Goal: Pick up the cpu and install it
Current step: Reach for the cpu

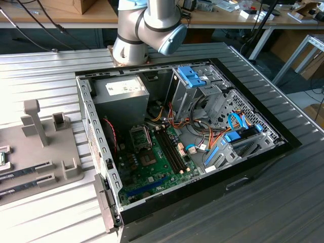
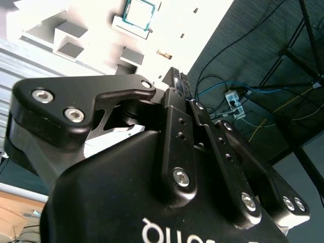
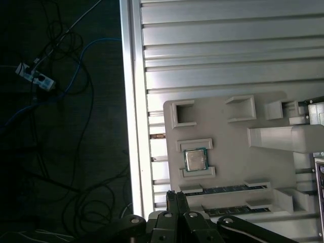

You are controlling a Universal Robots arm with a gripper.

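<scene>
Cpu (image 3: 195, 160) lies untouched in its slot on the grey holder tray (image 3: 238, 169), at 9 o'clock from the open computer case (image 1: 88, 121) in the exterior view. Gripper (image 3: 176, 196) hovers near it, fingers pressed together, holding nothing. Pickup and install both left.

An open computer case (image 1: 212, 191) lies on a ribbed metal table (image 1: 40, 81) below the robot arm (image 1: 147, 28). Inside, a green motherboard (image 1: 157, 163) sits beside a grey power-supply box (image 1: 121, 98). A grey holder (image 1: 67, 168) stands at the exterior view's left.
</scene>
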